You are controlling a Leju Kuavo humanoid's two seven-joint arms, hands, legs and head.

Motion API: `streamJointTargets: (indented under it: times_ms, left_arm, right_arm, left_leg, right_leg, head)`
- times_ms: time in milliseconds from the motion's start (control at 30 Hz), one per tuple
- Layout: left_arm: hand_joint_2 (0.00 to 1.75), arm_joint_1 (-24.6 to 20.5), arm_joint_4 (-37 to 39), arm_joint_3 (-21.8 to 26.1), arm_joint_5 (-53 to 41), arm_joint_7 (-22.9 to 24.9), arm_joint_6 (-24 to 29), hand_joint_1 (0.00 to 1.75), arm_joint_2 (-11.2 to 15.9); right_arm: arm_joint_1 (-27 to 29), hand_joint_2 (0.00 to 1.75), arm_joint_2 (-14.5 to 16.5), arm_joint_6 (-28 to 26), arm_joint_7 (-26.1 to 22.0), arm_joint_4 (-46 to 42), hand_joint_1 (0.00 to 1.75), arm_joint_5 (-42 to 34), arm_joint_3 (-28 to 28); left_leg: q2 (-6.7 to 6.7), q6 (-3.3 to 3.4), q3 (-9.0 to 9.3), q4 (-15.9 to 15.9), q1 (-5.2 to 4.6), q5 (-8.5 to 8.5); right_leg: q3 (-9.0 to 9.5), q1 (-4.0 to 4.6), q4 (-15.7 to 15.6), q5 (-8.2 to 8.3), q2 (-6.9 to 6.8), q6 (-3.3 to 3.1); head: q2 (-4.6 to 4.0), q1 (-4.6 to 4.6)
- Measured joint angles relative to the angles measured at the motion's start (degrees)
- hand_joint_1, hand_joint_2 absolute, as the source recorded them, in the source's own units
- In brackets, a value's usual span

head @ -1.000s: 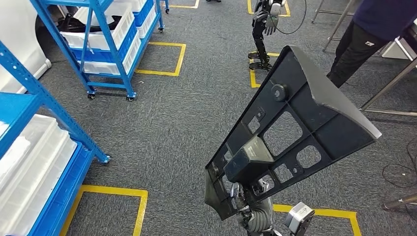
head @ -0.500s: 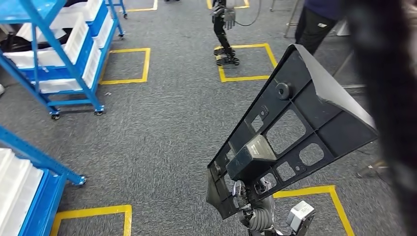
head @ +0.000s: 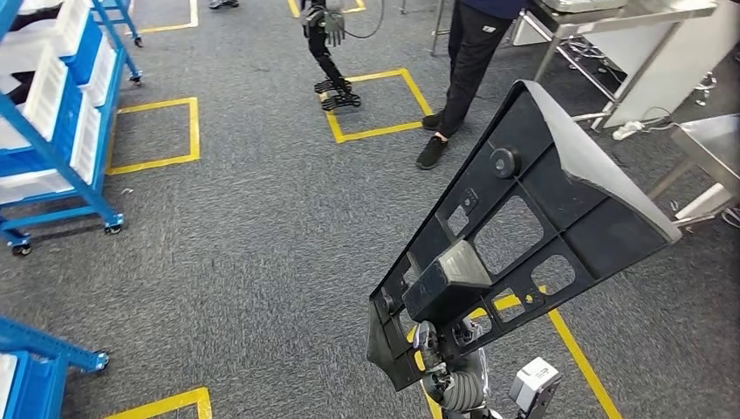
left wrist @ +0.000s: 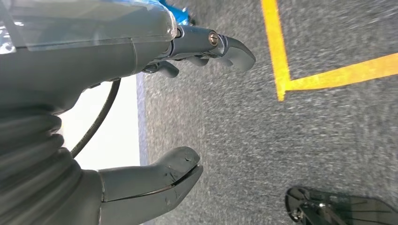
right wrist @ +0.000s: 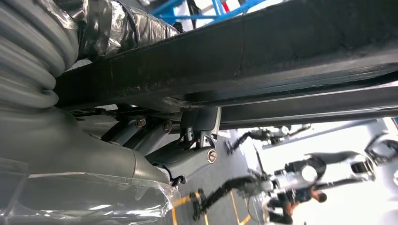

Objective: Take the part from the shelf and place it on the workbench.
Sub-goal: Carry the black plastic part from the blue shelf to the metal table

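The black triangular part (head: 524, 236) rides above the grey carpet (head: 244, 253), gripped at its narrow lower corner by the right hand (head: 441, 349), its long axis slanting up and away to the right toward the steel workbench (head: 707, 140), which is well apart. The left hand (left wrist: 155, 117) hangs empty, fingers apart. A person (head: 467, 52) stands ahead near the yellow floor markings (head: 375, 131).

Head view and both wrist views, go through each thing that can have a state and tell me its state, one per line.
Black part: held up off the floor, tilted, not yet on a workbench.
Right hand: grips the part's lower end.
Left hand: empty, fingers apart, above the carpet.
Blue shelf: standing, white bins on it.
Person: standing on the carpet.
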Motion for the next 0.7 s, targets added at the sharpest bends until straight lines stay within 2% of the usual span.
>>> streamJointTargets:
  times_ms: [33,67,100,167,200,233,300,333,367,400,433,467,533,600,633,667,700]
  left_arm:
    - [1.75,0.0,0.0,0.0,0.0,0.0,0.0,0.00,0.0]
    - [1.75,-0.1,0.0,0.0,-0.1,0.0,0.1,0.00,0.0]
    - [1.75,-0.1,0.0,0.0,-0.2,-0.1,0.1,0.00,0.0]
    - [1.75,-0.3,0.0,0.1,-0.3,-0.1,0.2,0.00,0.0]
    - [1.75,-0.4,0.0,0.1,-0.3,-0.2,0.3,0.00,0.0]
    - [1.75,-0.4,0.0,0.1,-0.4,-0.2,0.3,0.00,0.0]
    - [1.75,-0.3,0.0,0.2,-0.4,-0.2,0.3,0.00,0.0]
    - [1.75,-0.2,0.0,0.2,-0.4,-0.2,0.3,0.00,0.0]
    - [1.75,-0.1,0.0,0.2,-0.4,-0.2,0.3,0.00,0.0]
    - [1.75,-0.1,0.0,0.3,-0.4,-0.2,0.3,0.00,0.0]
    - [1.75,0.0,0.0,0.3,-0.4,-0.2,0.3,0.00,0.0]
    - [1.75,0.0,0.0,0.3,-0.4,-0.2,0.4,0.00,0.0]
    - [1.75,0.0,0.0,0.3,-0.4,-0.4,0.4,0.00,0.0]
    - [1.75,-0.1,0.0,0.4,-0.1,-0.9,0.2,0.00,0.0]
    - [1.75,-0.2,0.0,0.4,0.2,-1.2,0.0,0.00,0.1]
    - [1.75,-0.3,0.0,0.4,0.4,-1.4,-0.2,0.00,0.2]
    - [1.75,-0.3,0.0,0.5,0.5,-1.5,-0.4,0.00,0.4]
  right_arm:
    - [0.0,1.75,0.0,0.0,0.0,0.0,1.75,0.0,0.0]
    - [0.0,1.75,0.0,0.0,-0.1,0.0,1.75,0.0,0.0]
    - [0.0,1.75,0.0,0.1,-0.1,0.0,1.75,-0.1,-0.1]
    - [0.2,1.75,0.0,0.1,-0.1,0.0,1.75,-0.1,-0.2]
    - [0.2,1.75,0.0,0.1,-0.1,0.0,1.75,-0.1,-0.2]
    - [0.3,1.75,0.1,0.1,-0.1,-0.1,1.75,-0.1,-0.3]
    - [0.2,1.75,0.3,0.1,-0.2,-0.1,1.75,-0.1,-0.4]
    - [0.2,1.75,0.3,0.1,-0.1,-0.1,1.75,-0.1,-0.4]
    - [0.2,1.75,0.3,0.1,-0.1,-0.1,1.75,-0.1,-0.4]
    - [0.2,1.75,0.3,0.1,-0.1,-0.1,1.75,-0.1,-0.4]
    - [0.3,1.75,0.3,0.1,-0.1,-0.1,1.75,-0.1,-0.5]
    - [0.3,1.75,0.3,0.1,-0.1,-0.1,1.75,-0.1,-0.5]
    - [0.3,1.75,0.3,0.1,-0.1,-0.1,1.75,-0.1,-0.5]
    - [0.3,1.75,0.3,0.1,-0.1,-0.2,1.75,-0.1,-0.5]
    - [0.3,1.75,0.3,0.2,-0.1,-0.2,1.75,-0.1,-0.5]
    - [0.4,1.75,0.3,0.2,-0.1,-0.2,1.75,-0.1,-0.5]
    - [0.5,1.75,0.3,0.3,-0.1,-0.2,1.75,-0.1,-0.5]
  left_leg:
    - [0.58,-0.22,0.17,0.1,-0.12,-0.19]
    - [1.11,-0.44,0.32,0.1,-0.23,-0.35]
    - [1.67,-0.70,0.43,0.1,-0.32,-0.45]
    - [2.47,-1.22,0.66,0.1,-0.31,-0.68]
    - [1.68,-1.50,0.58,0.5,-0.22,-1.17]
    - [0.26,-1.73,0.04,1.8,-0.10,-2.24]
    - [-3.10,-2.09,-2.77,7.9,0.19,-5.79]
    - [-3.80,-2.24,-4.71,11.9,0.29,-7.51]
    - [-4.04,-2.39,-6.35,15.2,0.35,-8.43]
    - [-4.11,-2.52,-7.26,16.8,0.39,-8.27]
    - [-4.19,-2.60,-7.03,15.9,0.45,-6.83]
    - [-4.49,-2.66,-5.90,13.0,0.56,-4.66]
    - [-7.08,-2.78,-2.78,5.5,0.95,-1.13]
    - [-9.07,-2.51,-1.48,2.1,1.11,-0.36]
    - [-8.90,-2.21,-1.46,1.9,0.97,-0.39]
    - [-8.11,-1.78,-1.48,1.8,0.97,-0.18]
    - [-7.37,-1.40,-1.43,1.7,0.93,-0.01]
  right_leg:
    - [1.99,0.29,-3.7,1.08,-1.12,-0.34]
    - [3.22,0.61,-6.1,1.55,-2.00,-0.64]
    - [3.63,0.92,-7.1,1.49,-2.34,-0.91]
    - [3.54,0.94,-7.5,1.71,-1.13,-1.46]
    - [3.60,0.74,-7.8,1.92,-0.49,-1.83]
    - [3.66,0.50,-8.1,2.14,0.11,-2.19]
    - [3.71,0.25,-8.4,2.38,1.28,-2.64]
    - [3.66,0.25,-8.3,2.39,1.96,-2.69]
    - [3.63,0.26,-8.2,2.38,2.73,-2.70]
    - [3.61,0.25,-8.1,2.35,3.55,-2.68]
    - [3.60,0.20,-7.9,2.29,4.44,-2.61]
    - [3.60,0.12,-7.6,2.19,5.31,-2.48]
    - [3.32,-0.01,-6.9,1.88,6.91,-1.97]
    - [2.66,0.02,-6.3,1.84,8.19,-1.31]
    - [2.34,0.00,-6.2,1.99,8.82,-0.93]
    - [2.09,-0.11,-6.3,2.15,9.48,-0.60]
    - [1.85,-0.19,-6.1,2.03,9.36,-0.33]
  head:
    - [0.01,-0.01]
    - [0.00,-0.02]
    - [-0.01,-0.03]
    - [-0.01,-0.04]
    - [-0.01,-0.03]
    - [0.00,-0.04]
    - [-0.01,-0.04]
    - [-0.01,-0.06]
    - [-0.01,-0.05]
    - [-0.01,-0.05]
    - [-0.01,-0.05]
    - [0.00,-0.05]
    - [0.00,-0.06]
    - [0.01,-0.05]
    - [0.01,-0.05]
    - [0.01,-0.04]
    - [0.01,-0.03]
